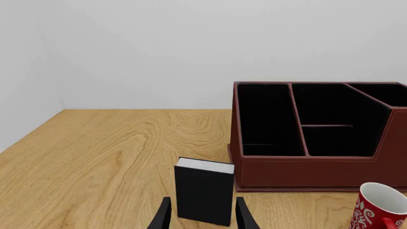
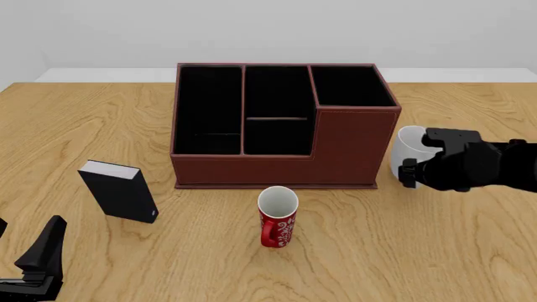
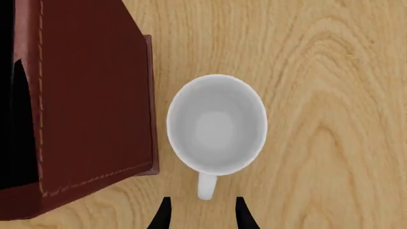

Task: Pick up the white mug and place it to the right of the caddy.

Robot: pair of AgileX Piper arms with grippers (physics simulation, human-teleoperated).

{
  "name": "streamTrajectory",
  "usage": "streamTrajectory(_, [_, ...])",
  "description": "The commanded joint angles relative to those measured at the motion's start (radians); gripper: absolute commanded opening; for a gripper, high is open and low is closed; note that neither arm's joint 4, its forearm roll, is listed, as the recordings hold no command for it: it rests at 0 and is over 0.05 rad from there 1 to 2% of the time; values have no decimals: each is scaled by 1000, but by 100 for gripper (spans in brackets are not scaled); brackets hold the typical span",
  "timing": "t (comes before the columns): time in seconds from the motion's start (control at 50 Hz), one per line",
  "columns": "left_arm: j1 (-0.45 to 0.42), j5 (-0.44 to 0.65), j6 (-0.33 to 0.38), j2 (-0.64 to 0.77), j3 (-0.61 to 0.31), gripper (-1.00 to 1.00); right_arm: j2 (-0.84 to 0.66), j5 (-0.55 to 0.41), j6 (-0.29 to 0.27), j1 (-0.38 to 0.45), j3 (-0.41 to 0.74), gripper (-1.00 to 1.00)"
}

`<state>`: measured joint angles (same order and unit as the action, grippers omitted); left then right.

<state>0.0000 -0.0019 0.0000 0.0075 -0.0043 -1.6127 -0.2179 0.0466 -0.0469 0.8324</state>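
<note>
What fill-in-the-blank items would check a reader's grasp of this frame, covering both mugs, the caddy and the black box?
1. The plain glossy white ceramic mug stands on the wooden table just to the ____ of the large red-brown leather-look caddy.
2. The right gripper is open, its fingers on either side of the white mug's ____.
3. The red mug with white swirls stands in front of the caddy, ____ it.
4. The small black box with a white top stands ____.

Missing words: right; handle; apart from; upright
</note>
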Motion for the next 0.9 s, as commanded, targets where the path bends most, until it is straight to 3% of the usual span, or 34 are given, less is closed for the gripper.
streamTrajectory(0.02, [0,0,0,0,0,100,69,-11,-17,-7,-47,100])
streamTrajectory(0.28, [0,0,0,0,0,100,160,-42,-55,-24,-76,100])
streamTrajectory(0.9, [0,0,0,0,0,100,381,-123,-57,21,-119,100])
